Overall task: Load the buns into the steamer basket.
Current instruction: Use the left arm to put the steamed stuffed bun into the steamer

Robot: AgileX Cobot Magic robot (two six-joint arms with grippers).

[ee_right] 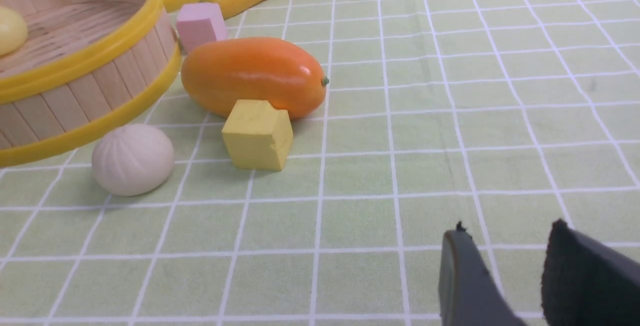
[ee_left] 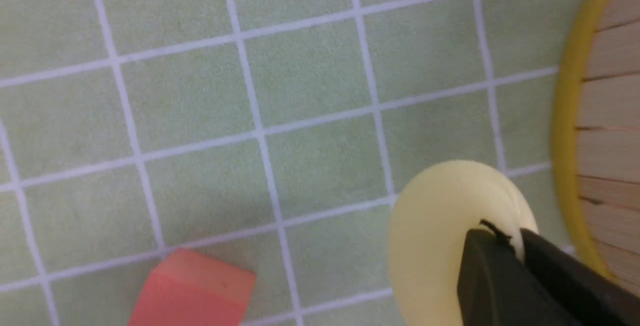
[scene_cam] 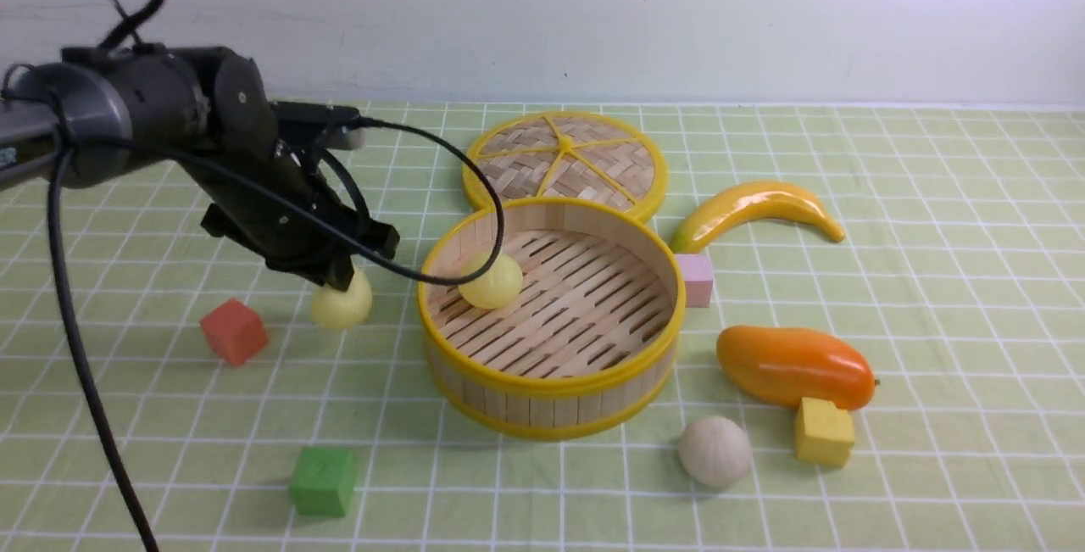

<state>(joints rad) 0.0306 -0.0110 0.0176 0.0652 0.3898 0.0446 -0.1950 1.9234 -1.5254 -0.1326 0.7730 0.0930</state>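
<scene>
My left gripper (scene_cam: 339,279) is shut on a pale yellow bun (scene_cam: 342,304), pinching its soft top just left of the steamer basket (scene_cam: 551,399). In the left wrist view the black fingers (ee_left: 480,266) squeeze that bun (ee_left: 435,226) beside the basket's yellow rim (ee_left: 565,115). A second pale yellow bun (scene_cam: 490,281) lies inside the basket on its slatted floor. An off-white pleated bun (scene_cam: 714,450) rests on the cloth at the basket's front right, also in the right wrist view (ee_right: 132,158). My right gripper (ee_right: 505,236) stands open above bare cloth, out of the front view.
The flat woven lid (scene_cam: 564,162) lies behind the basket. To its right are a banana (scene_cam: 754,209), a pink cube (scene_cam: 695,279), an orange mango (scene_cam: 792,365) and a yellow cube (scene_cam: 822,432). A red cube (scene_cam: 233,331) and a green cube (scene_cam: 324,480) sit at the left.
</scene>
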